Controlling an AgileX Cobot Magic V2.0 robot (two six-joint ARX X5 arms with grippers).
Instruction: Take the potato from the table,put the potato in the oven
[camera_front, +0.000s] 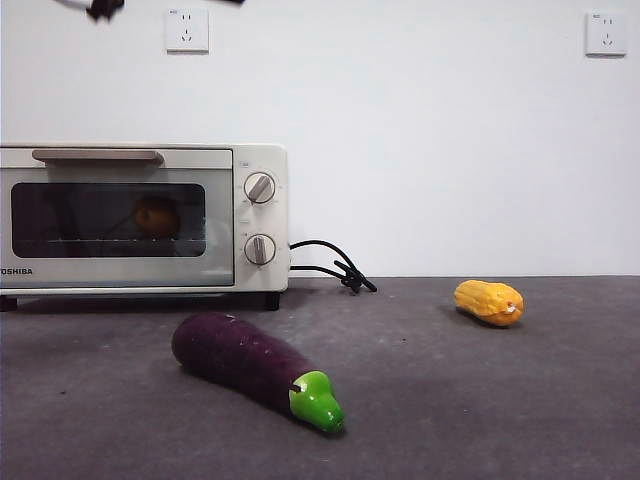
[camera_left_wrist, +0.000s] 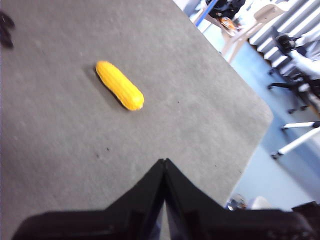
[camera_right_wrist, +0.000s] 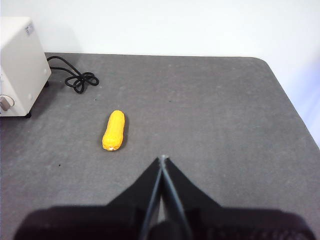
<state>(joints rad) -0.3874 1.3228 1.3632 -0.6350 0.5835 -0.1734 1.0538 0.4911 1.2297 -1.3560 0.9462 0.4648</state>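
— Nearest to us on the table (camera_front: 520, 400) lies a purple eggplant (camera_front: 250, 368), green tip toward the lens. Where do we find the potato (camera_front: 157, 216)?

— We see it inside the oven (camera_front: 145, 220), an orange-brown lump behind the dark glass of the shut door, resting on the wire rack. Neither pair of fingers is anywhere near it.

— And the grippers?

— We see the left gripper (camera_left_wrist: 164, 162) raised over the table with its jaws pressed together, nothing between them. The corn cob (camera_left_wrist: 119, 85) lies well beyond those fingertips, on bare grey surface. The right gripper (camera_right_wrist: 162, 160) is likewise clenched on nothing, tips meeting in a point; the same corn cob lies ahead of its fingers and apart from them, with the coiled black cord (camera_right_wrist: 75, 76) and a corner of the cream oven farther out.

— What else do we make out in the front view?

— Only a black tip (camera_front: 103, 8) at the upper corner shows of an arm. The oven's two silver knobs (camera_front: 259, 218) sit beside the door, the cord trails from its side, and two wall sockets (camera_front: 187, 30) hang on the white wall behind.
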